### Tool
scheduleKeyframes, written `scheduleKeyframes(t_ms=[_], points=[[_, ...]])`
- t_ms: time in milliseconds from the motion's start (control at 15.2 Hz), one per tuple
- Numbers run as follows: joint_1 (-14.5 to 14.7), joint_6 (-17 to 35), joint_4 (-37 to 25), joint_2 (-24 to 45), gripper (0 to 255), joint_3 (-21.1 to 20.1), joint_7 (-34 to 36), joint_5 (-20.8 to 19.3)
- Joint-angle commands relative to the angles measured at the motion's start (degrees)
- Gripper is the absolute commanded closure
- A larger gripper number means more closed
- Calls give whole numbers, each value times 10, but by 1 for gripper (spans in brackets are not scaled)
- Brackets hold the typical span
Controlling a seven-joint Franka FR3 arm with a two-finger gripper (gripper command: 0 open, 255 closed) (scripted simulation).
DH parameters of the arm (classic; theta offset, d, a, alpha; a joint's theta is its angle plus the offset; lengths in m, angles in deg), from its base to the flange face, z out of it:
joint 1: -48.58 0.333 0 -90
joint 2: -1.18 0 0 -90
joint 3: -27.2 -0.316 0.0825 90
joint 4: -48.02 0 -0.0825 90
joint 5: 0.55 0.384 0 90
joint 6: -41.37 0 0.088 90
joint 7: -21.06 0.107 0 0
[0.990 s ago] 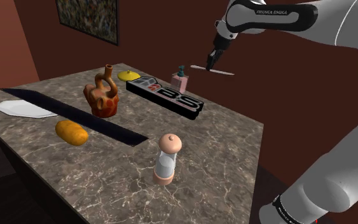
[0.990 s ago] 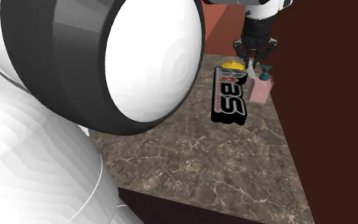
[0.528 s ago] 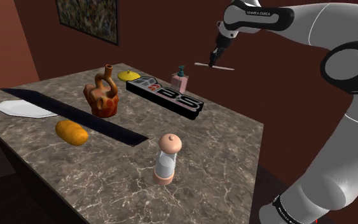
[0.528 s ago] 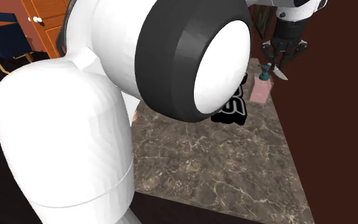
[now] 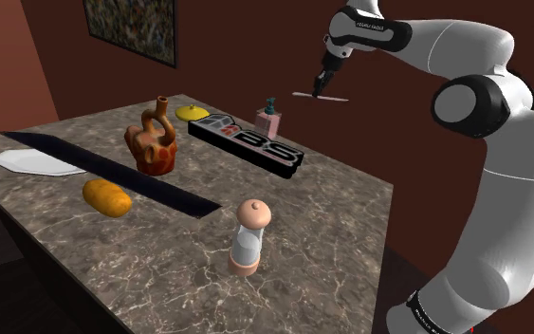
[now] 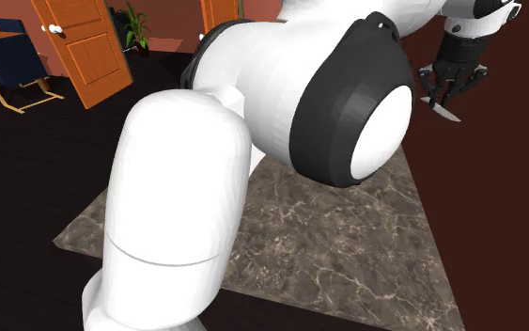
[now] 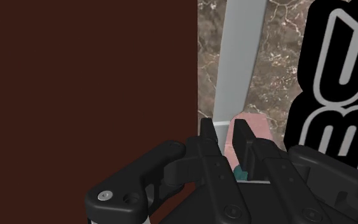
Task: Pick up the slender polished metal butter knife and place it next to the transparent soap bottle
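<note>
My gripper [image 5: 322, 86] is shut on the butter knife [image 5: 320, 96], a thin grey blade held level in the air above and to the right of the soap bottle [image 5: 270, 120] in the shoulder view. The bottle is pink with a dark teal pump and stands near the table's far edge, close to the wall. In the wrist view the fingers [image 7: 206, 130] clasp the knife [image 7: 241, 57], and the pink bottle [image 7: 255, 129] lies just below the gripper [image 7: 224, 135]. In the second exterior view the gripper [image 6: 450, 86] hangs by the dark wall with the knife tip [image 6: 446, 112] sticking out.
A long black box with large letters [image 5: 248, 144] lies beside the bottle. A brown jug [image 5: 155, 140], a yellow lid [image 5: 191, 112], an orange loaf [image 5: 106, 197], a white plate [image 5: 37, 163] and a pepper mill [image 5: 249, 235] stand on the marble table [image 5: 331, 209]. The dark brown wall [image 7: 88, 89] is close behind.
The gripper has carried the knife slightly upward and closer to the wall. The arm's elbow has swung over, and it now hides the bottle in the second exterior view.
</note>
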Motion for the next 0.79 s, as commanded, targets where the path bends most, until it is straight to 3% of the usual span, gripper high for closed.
scheduleKeyframes(t_ms=[0,726], points=[[-1,15,17,-3,255,0,-3,1],[2,106,119,-14,255,0,-5,1]])
